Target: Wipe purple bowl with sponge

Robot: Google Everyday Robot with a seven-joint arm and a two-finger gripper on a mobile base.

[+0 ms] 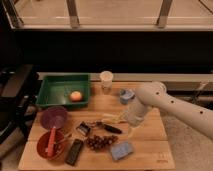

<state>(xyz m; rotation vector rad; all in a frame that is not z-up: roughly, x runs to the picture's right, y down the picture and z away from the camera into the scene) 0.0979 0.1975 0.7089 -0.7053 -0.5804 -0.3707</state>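
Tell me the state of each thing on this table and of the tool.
purple bowl, upright, empty.
sponge, flat near the front edge, untouched.
red bowl, upright, holding utensils.
green tray, holding one orange fruit.
cup, upright.
tool, low over the middle of the table, apart from the sponge.

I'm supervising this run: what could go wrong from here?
The gripper hovers mid-table near loose utensils, not at the sponge; it could knock them. Grapes lie beside the sponge and could get dragged. The red bowl sits close to the purple bowl; wiping could bump it.
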